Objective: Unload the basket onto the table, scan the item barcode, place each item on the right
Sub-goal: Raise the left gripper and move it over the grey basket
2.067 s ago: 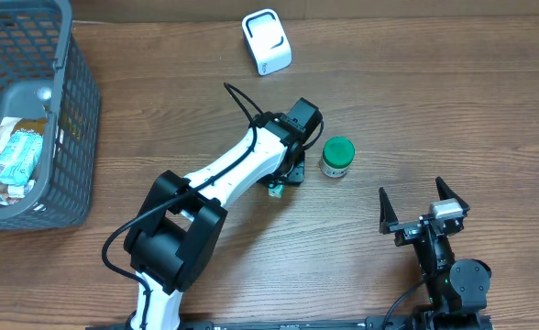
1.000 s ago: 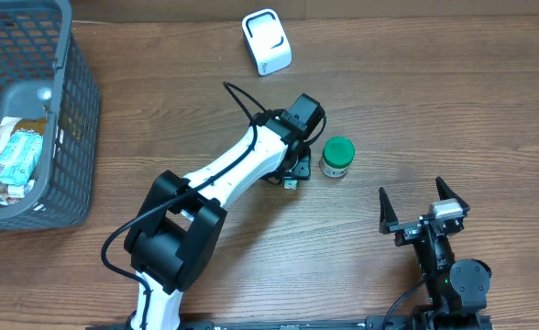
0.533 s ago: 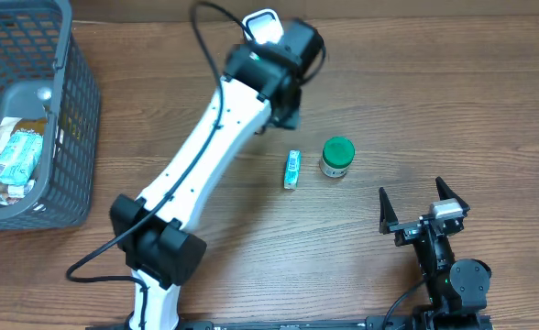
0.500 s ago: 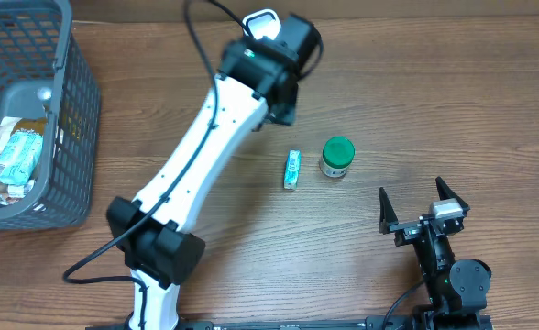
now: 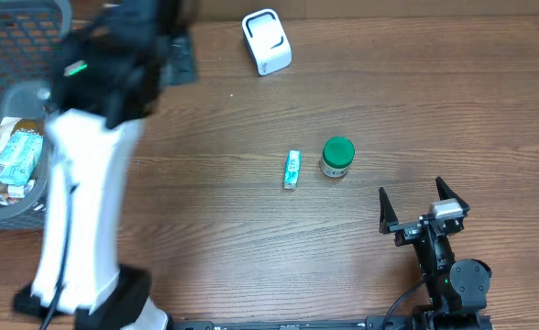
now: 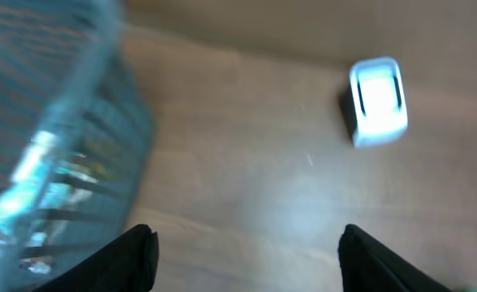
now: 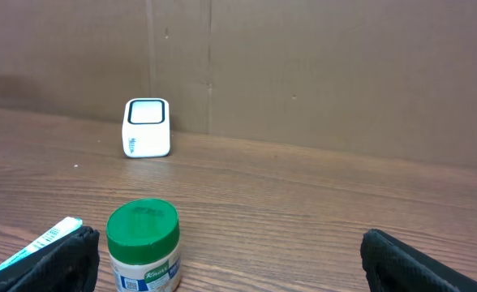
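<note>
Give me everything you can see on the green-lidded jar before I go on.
The jar is small: green screw lid, shut, on a pale body with a printed label bearing a green logo. It stands upright on the wooden table, right of the slim white packet and apart from it. Nothing else touches it.

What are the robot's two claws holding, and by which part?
Nothing. The left gripper and the right gripper are both open and empty; the green-lidded jar stands free on the table.
</note>
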